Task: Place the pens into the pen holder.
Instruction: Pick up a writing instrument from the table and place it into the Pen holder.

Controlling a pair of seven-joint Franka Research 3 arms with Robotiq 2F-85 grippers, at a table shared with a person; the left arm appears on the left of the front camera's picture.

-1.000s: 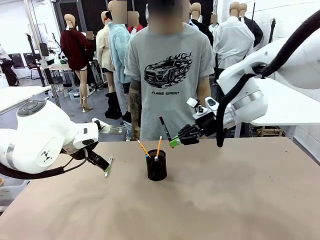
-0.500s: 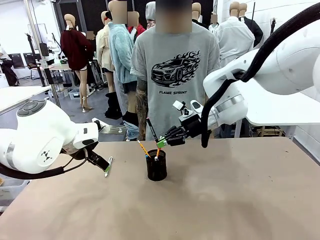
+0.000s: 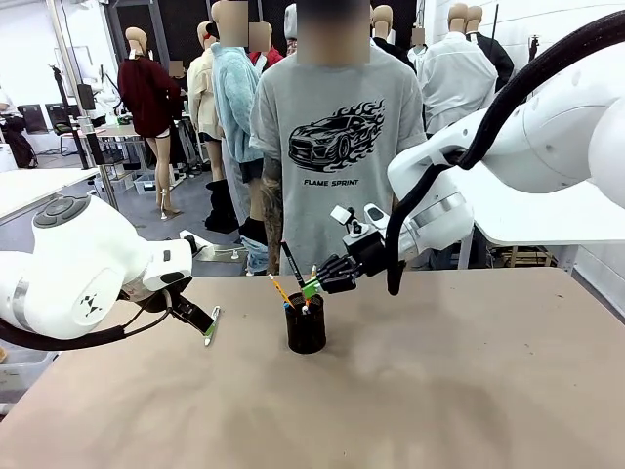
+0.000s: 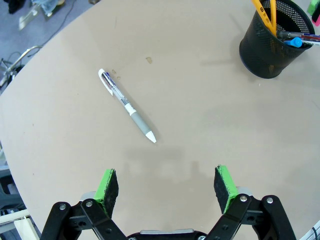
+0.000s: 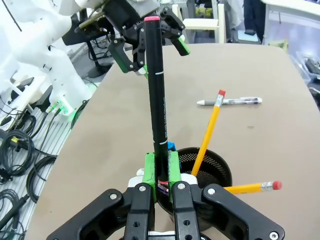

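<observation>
While the left tool (image 4: 167, 182) hangs with fingers apart above the surface (image 3: 469, 391), a silvery-white pen (image 4: 127, 106) lies flat just ahead of it. Near the middle stands the black mesh pen holder (image 3: 306, 332), with two orange pencils (image 5: 209, 131) leaning in it. Just above its rim, the right tool (image 5: 161, 167) is clamped on the lower end of a dark pen (image 5: 156, 100), pink-red tip upward.

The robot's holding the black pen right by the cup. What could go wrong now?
1. The right gripper holds the black pen tilted in its fingers, near its bottom end; it might hit the rim of the cup and miss.
2. Two pencils lean across the cup; the pen could bump them or tip it.
3. The white pen lies flat on the table, maybe hard for the open left gripper to grab.
</observation>
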